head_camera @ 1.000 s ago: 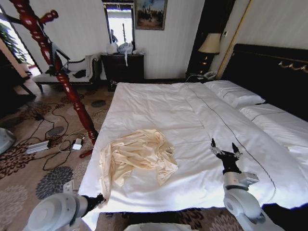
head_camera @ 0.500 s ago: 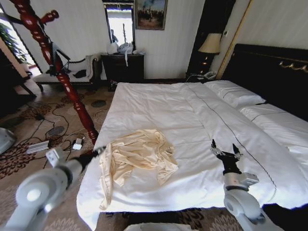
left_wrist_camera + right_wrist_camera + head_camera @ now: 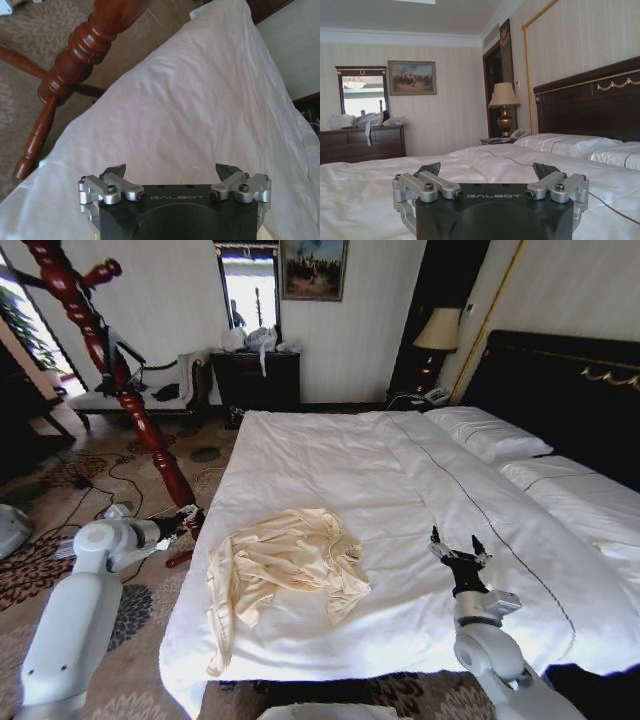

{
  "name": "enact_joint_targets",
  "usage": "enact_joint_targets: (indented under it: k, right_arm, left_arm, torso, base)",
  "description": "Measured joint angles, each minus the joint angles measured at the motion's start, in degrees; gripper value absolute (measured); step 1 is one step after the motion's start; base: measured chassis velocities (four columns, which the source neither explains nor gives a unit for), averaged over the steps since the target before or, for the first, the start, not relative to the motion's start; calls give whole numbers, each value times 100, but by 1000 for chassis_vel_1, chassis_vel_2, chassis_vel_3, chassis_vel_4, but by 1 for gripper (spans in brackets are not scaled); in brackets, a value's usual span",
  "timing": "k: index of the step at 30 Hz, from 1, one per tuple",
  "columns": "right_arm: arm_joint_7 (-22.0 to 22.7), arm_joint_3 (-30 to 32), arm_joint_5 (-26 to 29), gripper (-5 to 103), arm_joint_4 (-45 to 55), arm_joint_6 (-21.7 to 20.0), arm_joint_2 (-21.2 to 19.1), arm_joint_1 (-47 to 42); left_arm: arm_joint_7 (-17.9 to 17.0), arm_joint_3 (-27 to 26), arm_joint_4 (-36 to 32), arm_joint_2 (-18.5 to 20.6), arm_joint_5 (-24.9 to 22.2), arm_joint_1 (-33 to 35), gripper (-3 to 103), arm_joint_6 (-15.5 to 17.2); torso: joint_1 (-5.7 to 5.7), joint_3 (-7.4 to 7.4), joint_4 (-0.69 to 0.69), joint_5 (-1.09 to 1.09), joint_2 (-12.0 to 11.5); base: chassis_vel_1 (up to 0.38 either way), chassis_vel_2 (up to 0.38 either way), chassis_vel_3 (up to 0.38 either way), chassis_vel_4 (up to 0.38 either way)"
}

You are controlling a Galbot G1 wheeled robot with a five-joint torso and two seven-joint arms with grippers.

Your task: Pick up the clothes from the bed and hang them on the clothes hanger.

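The shirt (image 3: 285, 570) lay crumpled on the bed (image 3: 400, 480), nearer the left tool (image 3: 186, 521); it hung released beside the bed's edge; right tool (image 3: 455, 552) released, farther off

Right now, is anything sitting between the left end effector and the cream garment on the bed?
Nothing visible blocks it. The left end effector hangs open off the white-sheeted bed's left edge, beside the red-brown turned-wood coat stand; only bare sheet lies between it and the pale cream-yellow long-sleeved garment.

Cream-yellow clothes (image 3: 285, 565), white bed (image 3: 400, 500), red-brown coat stand (image 3: 120, 380), floral carpet (image 3: 60, 570).
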Motion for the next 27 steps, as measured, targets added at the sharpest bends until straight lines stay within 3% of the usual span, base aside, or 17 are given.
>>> enact_joint_targets:
  k: [10, 20, 27]
  right_arm:
    - [28, -136, 12, 100, -45, -14, -3, 80]
    - [42, -92, 6, 100, -44, -16, -10, 51]
    - [51, -86, -4, 100, -44, -16, -3, 46]
  left_arm:
    - [607, 564, 826, -637, 1046, -517, 100, 12]
    - [702, 840, 890, -946, 1497, -569, 94, 12]
    - [549, 887, 757, -970, 1610, -425, 66, 10]
  torso:
    - [-1, 0, 1, 2, 0]
    - [-1, -1, 2, 1, 0]
    - [-2, -1, 3, 1, 1]
  base:
    - [0, 0, 0, 0]
    - [0, 0, 0, 0]
    - [0, 0, 0, 0]
